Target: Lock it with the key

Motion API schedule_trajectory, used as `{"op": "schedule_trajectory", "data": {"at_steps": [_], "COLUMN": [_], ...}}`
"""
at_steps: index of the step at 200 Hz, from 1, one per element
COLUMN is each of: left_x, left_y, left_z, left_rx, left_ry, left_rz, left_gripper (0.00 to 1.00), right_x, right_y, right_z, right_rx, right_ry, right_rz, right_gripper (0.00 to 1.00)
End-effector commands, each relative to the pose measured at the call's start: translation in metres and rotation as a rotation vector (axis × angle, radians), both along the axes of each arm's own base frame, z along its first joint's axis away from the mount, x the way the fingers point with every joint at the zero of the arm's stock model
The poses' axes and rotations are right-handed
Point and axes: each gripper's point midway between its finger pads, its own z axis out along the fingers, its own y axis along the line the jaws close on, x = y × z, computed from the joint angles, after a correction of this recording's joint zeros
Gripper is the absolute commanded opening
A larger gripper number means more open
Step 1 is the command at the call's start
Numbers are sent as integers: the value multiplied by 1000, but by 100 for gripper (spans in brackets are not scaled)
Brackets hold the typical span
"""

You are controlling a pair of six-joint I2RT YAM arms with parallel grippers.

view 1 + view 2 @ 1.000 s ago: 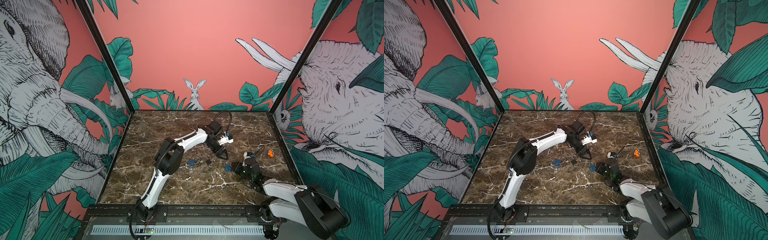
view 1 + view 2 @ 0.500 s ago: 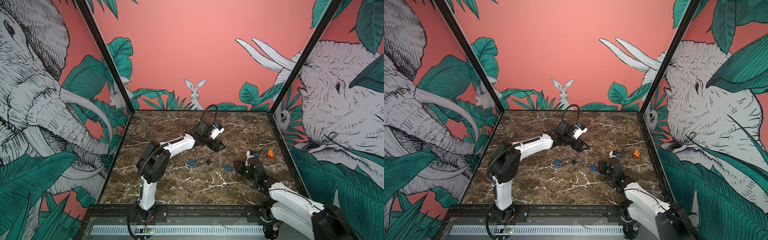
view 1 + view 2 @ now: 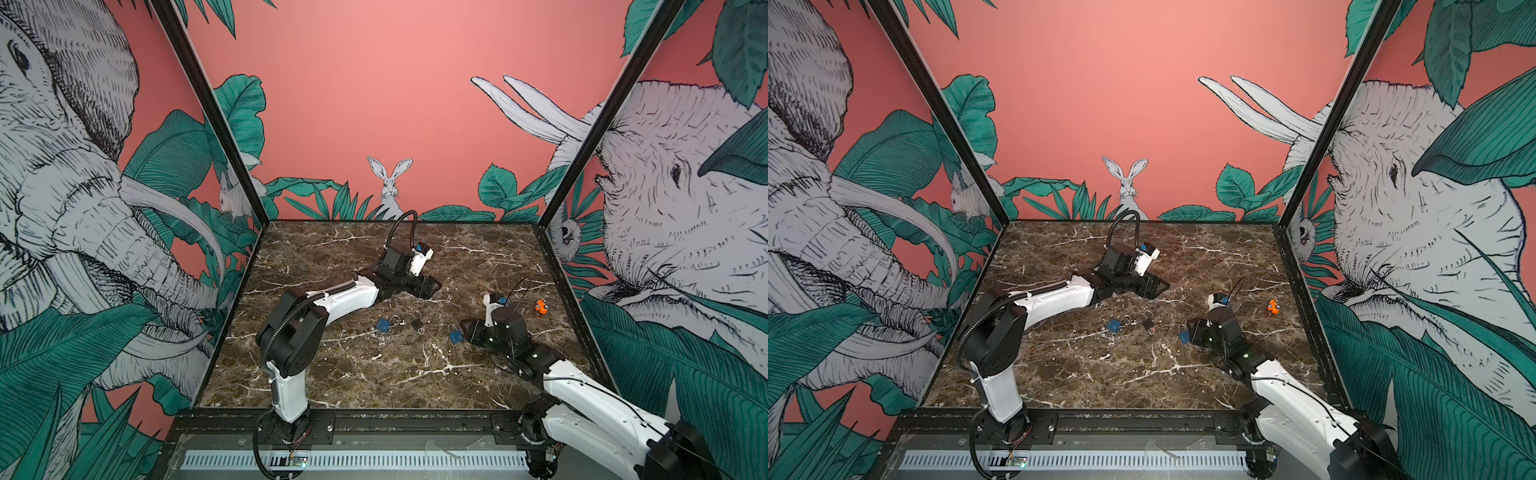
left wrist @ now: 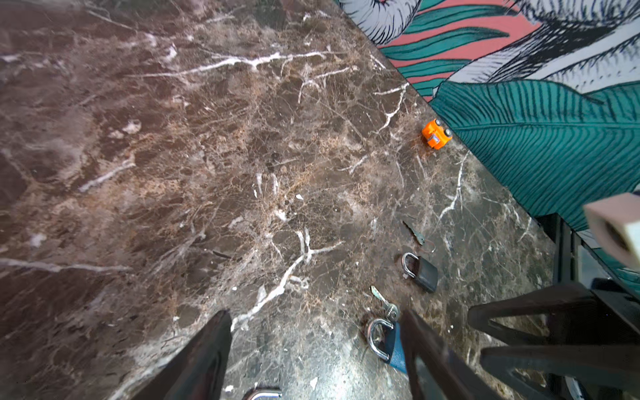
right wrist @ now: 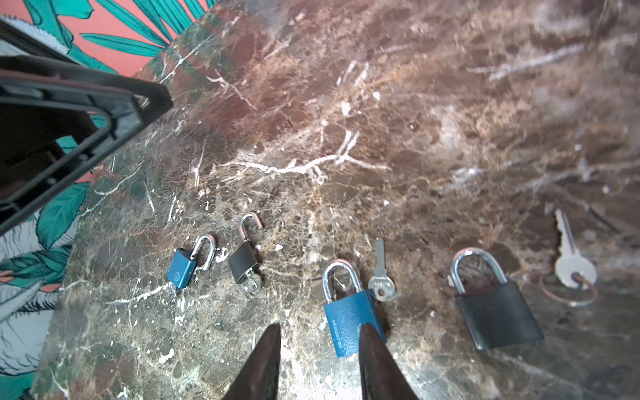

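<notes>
Several padlocks lie on the marble table (image 3: 374, 374). In the right wrist view a blue padlock (image 5: 353, 318) with its shackle shut lies by a loose key (image 5: 381, 280). My right gripper (image 5: 320, 327) is open just beside it, one finger overlapping its corner, nothing between the jaws. A black padlock (image 5: 498, 317) lies by a ringed key (image 5: 571, 266). Farther off are a small blue padlock (image 5: 181, 268) and a small black padlock (image 5: 244, 265), shackle open, key in its base. My left gripper (image 4: 315, 313) is wide open over bare marble, behind the locks (image 3: 432, 286).
An orange toy car (image 3: 540, 306) sits near the right wall, also seen in the left wrist view (image 4: 436, 134). In both top views, padlocks lie in a row mid-table: blue (image 3: 383, 325), black (image 3: 417, 323), blue (image 3: 456, 336).
My left arm has swung left and risen, drawing its gripper back from above the locks. My right arm has stretched out higher and its jaws have widened beside the blue padlock.
</notes>
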Motion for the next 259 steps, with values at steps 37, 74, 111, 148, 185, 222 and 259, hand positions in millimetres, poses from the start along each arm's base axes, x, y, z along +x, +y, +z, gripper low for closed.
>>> {"op": "schedule_trajectory", "data": {"at_steps": [37,74,111,148,185,222,259], "left_x": [-9,-14,-11,-16,-13,-2,-4], "left_y": [14,17,39,65,98,129,135], "left_z": [26,28,25,20,21,5,0], "left_rx": [-74,-93,-92,-71,-158,-272,-299], "left_ry": [-49,-33,-30,-39,-11,76,107], "left_rz": [14,8,74,145,238,290,276], "left_gripper": [82,86,87,87,87,86,85], "right_x": [0,2,4,7,15,23,32], "right_y": [17,34,60,87,105,125,137], "right_z": [7,14,22,21,9,-11,-12], "right_rx": [-78,-130,-190,-256,-314,-382,-475], "right_ry": [-18,-21,-27,-39,0,47,20], "right_rz": [75,133,206,276,315,376,471], "right_gripper": [43,43,48,56,65,56,53]}}
